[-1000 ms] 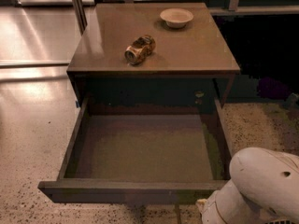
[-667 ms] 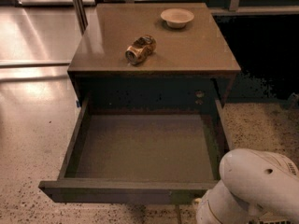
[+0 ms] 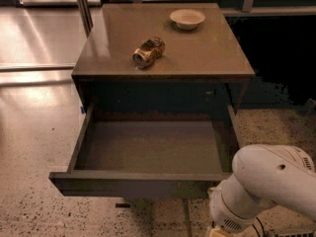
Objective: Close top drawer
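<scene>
The top drawer [image 3: 148, 149] of the dark cabinet [image 3: 163, 58] stands pulled far out. Its plain grey inside is empty, and its flat front [image 3: 118, 185] faces me low in the view. My white arm [image 3: 266, 181] fills the bottom right corner. Its wrist end [image 3: 227, 216] sits just below and right of the drawer front's right end. My gripper is only just in view, at the bottom edge of the picture. The lower drawer fronts are hidden under the open drawer.
A crushed gold can [image 3: 148, 52] lies on its side on the cabinet top. A small white bowl [image 3: 187, 18] stands at the top's back right. Speckled floor [image 3: 34, 181] lies to the left, and a dark area [image 3: 281, 58] to the right.
My arm has moved left and further into view, nearer the right end of the drawer front. The drawer has moved partway in; the can and bowl have not moved.
</scene>
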Controlling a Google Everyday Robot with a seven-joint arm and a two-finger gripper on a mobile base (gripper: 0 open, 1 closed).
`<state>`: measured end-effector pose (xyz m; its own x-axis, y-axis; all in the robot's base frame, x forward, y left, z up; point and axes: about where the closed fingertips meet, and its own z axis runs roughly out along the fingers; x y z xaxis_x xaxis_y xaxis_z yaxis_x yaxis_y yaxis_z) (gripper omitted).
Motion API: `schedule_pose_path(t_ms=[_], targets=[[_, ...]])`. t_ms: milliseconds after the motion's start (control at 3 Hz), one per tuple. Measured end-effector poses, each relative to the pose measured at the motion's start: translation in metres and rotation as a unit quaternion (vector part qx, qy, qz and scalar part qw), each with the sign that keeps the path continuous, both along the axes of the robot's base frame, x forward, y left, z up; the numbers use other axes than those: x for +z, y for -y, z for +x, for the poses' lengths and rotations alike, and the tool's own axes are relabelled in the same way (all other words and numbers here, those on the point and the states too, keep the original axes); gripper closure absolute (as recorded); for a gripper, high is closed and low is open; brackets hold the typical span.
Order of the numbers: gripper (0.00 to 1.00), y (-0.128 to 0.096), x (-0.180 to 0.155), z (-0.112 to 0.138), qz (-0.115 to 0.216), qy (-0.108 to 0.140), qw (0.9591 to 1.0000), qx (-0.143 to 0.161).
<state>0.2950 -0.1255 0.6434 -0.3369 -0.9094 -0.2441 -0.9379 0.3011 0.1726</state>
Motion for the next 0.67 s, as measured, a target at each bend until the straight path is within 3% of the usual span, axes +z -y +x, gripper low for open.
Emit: schedule_pose_path(t_ms=[667], targets=[[0.0, -0.0008, -0.0032, 0.0084, -0.007, 0.0, 1.0, 0.001]])
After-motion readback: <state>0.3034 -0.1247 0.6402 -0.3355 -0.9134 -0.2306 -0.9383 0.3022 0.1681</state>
